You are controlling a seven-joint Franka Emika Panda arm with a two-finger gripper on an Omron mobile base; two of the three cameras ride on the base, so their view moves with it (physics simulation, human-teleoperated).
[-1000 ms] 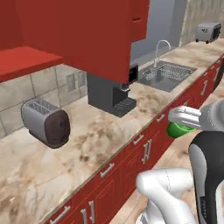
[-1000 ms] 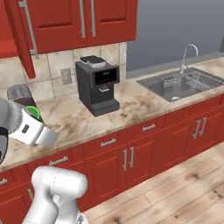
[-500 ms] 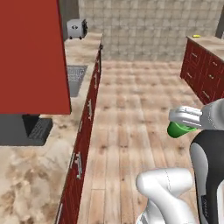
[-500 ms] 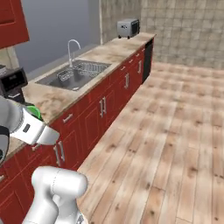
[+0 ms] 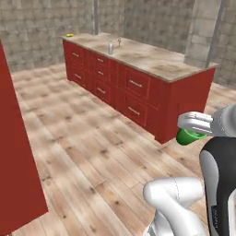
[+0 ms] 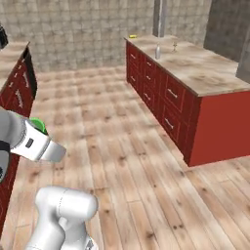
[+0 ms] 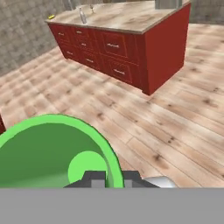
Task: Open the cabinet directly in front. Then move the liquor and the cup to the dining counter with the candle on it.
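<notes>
My gripper (image 5: 197, 127) is shut on the rim of the small green cup (image 5: 188, 137), held up in front of the arm over the wooden floor. In the hand view the cup (image 7: 52, 151) opens towards the camera at lower left, just above the gripper (image 7: 112, 178). In the right base view the cup (image 6: 38, 125) peeks out behind the hand at the left. Across the floor stands the dining counter (image 5: 156, 62) with its marble top and red drawers. On its far part stand the pale liquor (image 5: 110, 48) bottle and the thin candle (image 5: 119, 42).
A large red panel (image 5: 14, 152) stands close at the left edge of the left base view. Red drawer fronts (image 6: 14, 90) line the left of the right base view. A small yellow thing (image 5: 69, 35) lies on the counter's far end. Open wooden floor (image 6: 112, 127) lies between.
The whole picture has swung round: the base has turned from the sink counter to face the dining counter. The cup stays held in the shut gripper.
</notes>
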